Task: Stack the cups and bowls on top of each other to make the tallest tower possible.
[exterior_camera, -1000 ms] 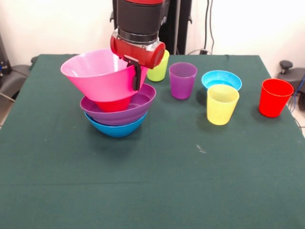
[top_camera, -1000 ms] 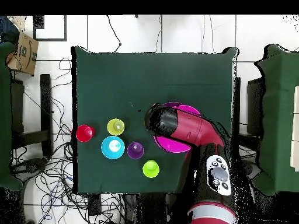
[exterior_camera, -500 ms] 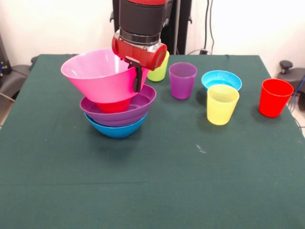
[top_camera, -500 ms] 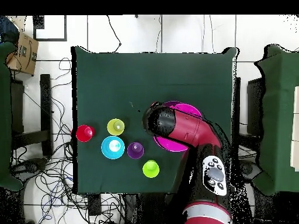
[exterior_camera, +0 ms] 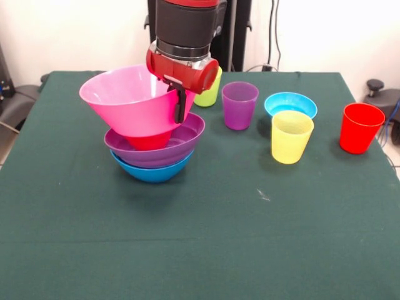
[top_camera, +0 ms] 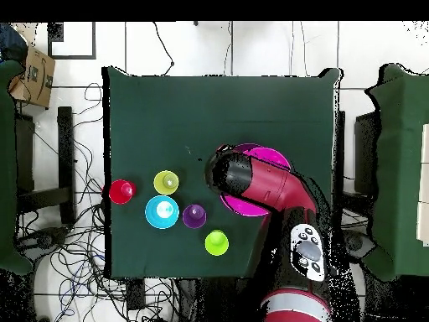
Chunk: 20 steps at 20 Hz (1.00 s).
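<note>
Pink bowl (exterior_camera: 128, 100) tilted atop tower (exterior_camera: 153, 147) (purple over blue, red piece between), tabletop (exterior_camera: 206, 244) left. Claw (exterior_camera: 180, 103) pinching its right rim wall, one finger outside. Judgement: level bowl, centre over purple, release slowly. Cups stand apart at right.

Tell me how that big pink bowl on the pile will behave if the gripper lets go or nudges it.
The pink bowl sits tilted on a narrow base inside the purple bowl, so it would probably rock or tip. It looks like thin, glossy plastic, likely light, stiff and slippery. The gripper is at its rim, so a small sideways nudge might slide it off the stack.
</note>
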Each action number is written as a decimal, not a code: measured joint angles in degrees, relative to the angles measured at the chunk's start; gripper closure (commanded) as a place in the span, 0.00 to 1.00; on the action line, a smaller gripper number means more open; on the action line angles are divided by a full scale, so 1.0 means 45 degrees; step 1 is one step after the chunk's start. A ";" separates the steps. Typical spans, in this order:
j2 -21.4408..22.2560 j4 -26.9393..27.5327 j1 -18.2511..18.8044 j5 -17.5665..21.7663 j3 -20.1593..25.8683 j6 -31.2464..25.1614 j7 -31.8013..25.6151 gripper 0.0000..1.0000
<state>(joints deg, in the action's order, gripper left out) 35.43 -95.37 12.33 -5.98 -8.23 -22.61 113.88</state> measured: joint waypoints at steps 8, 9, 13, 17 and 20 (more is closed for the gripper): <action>-0.0090 0.0000 -0.0256 -0.0271 -0.0249 0.0204 0.0000 1.00; -0.0110 0.0000 -0.0296 -0.0326 -0.0282 0.0241 0.0008 1.00; -0.0144 0.0000 -0.0361 -0.0463 -0.0343 0.0337 0.0010 1.00; -0.0154 0.0000 -0.0393 -0.0545 -0.0387 0.0456 0.0010 1.00; -0.0160 0.0000 -0.0402 -0.0548 -0.0385 0.0549 0.0016 1.00</action>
<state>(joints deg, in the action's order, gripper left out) 34.71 -95.37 10.52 -8.44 -9.96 -20.14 113.95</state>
